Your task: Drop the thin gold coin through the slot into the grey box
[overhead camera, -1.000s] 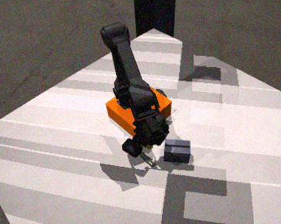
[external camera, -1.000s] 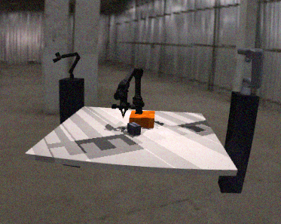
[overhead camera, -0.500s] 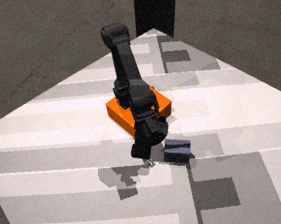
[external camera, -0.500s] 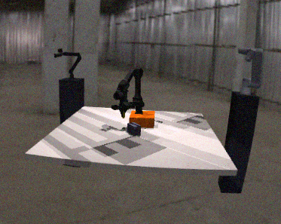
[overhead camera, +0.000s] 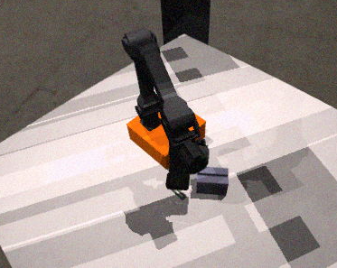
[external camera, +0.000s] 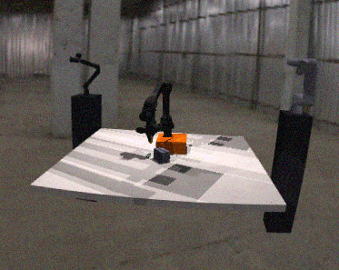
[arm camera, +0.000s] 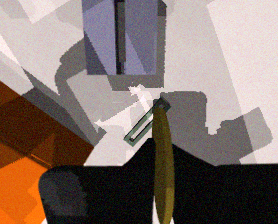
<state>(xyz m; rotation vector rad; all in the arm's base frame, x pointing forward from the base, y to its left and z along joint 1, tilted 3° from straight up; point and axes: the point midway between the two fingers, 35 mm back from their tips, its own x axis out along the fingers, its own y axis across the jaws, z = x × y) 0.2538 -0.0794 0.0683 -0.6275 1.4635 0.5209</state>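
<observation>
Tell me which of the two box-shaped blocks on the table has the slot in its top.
The small grey box, beside the tool gripping the gold coin: a narrow dark slot runs along its lid. The bigger orange block under the arm shows none.

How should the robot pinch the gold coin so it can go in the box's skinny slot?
By its two flat faces, near the top rim, coming from above. The gripper already holds the coin that way: edge-on and thin, with its lower part hanging free. That free edge can line up with the dark slot in the grey box, and the empty holder stays below.
</observation>
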